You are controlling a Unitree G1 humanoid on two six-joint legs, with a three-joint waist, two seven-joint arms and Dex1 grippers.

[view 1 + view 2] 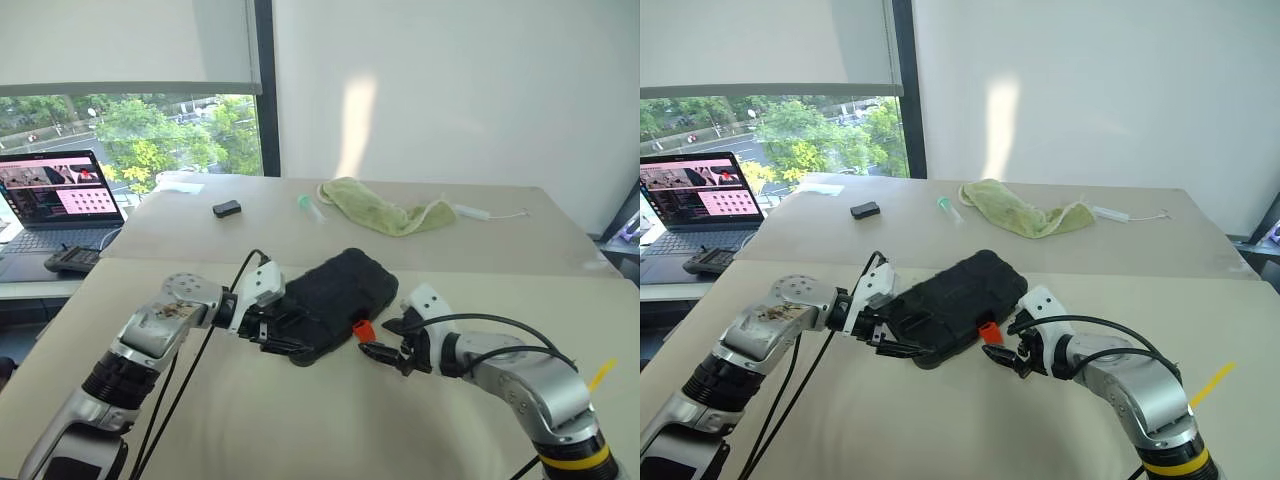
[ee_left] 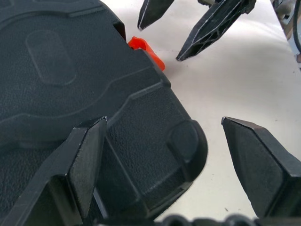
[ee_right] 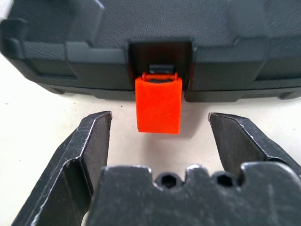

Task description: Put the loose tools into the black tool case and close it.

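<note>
A: Step in hand?

B: Fastening, by the look of things. Black tool case [image 1: 335, 300] lying shut near the middle of the beige table [image 1: 300, 430], lid down. Orange latch [image 3: 158, 104] hanging unclipped off the front edge, facing the right gripper [image 1: 383, 348].

A: And the grippers?

B: Both spread wide, holding nothing. Left gripper [image 1: 280, 338] straddling the case's near corner, 1 finger over the lid, the other out over bare table. Right gripper just short of the latch, 1 finger to either side, not touching.

A: How to do it well?

B: Brace first: press down on that corner with the left, to stop any sliding. Then come in low with the right, catch the latch's free end from beneath, swing upward and push flat against the front until seated. Keep the push square to the case. Probably better to avoid pinching the latch by its sides, a plain push on its broad face being likely enough. Worth minding: light plastic on a smooth top, likely to skate if shoved off-centre.

A: Loose tools?

B: None seen lying about. Presumably inside, though no telling through a shut lid.

A: Surface and room?

B: Pale, smooth, matte table. Behind, a 2nd tabletop with a crumpled green cloth [image 1: 385, 208], a small black box [image 1: 227, 208] and a slim green-capped tube [image 1: 310, 207]. Open laptop [image 1: 60, 195] off to the left, by a window [image 1: 150, 135] full of trees. Plain white wall [image 1: 450, 90] beyond.
</note>
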